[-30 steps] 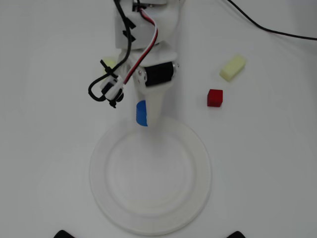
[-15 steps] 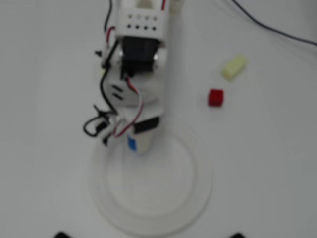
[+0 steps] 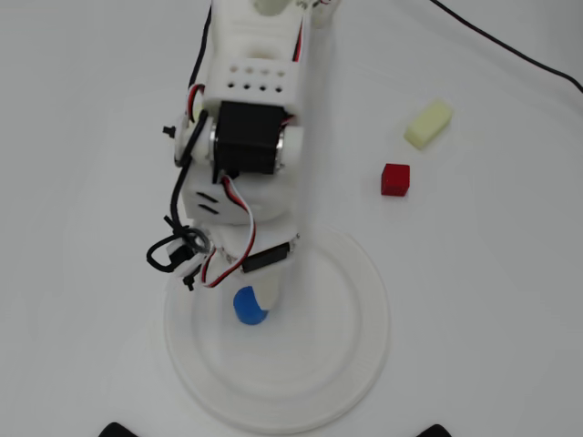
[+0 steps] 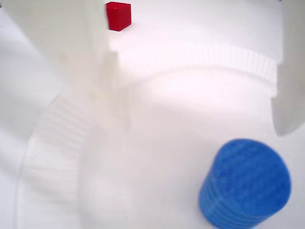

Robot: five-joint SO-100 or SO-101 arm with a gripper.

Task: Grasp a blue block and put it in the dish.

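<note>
The gripper [image 4: 190,90] has its jaws spread wide and grips nothing. The blue block [image 4: 245,188], a short ribbed cylinder, stands upright inside the dish [image 3: 351,355], around 10 o'clock of its centre in the overhead view. A red cube [image 3: 395,179] and pale yellow block [image 3: 428,124] lie outside the dish near 1 o'clock.

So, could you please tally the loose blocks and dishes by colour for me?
Blue: 1, the short blue cylinder block standing on the plate
Red: 1, the small red cube
Pale yellow: 2, the oblong blocks
White: 1, the large round plate
Total: 5
</note>
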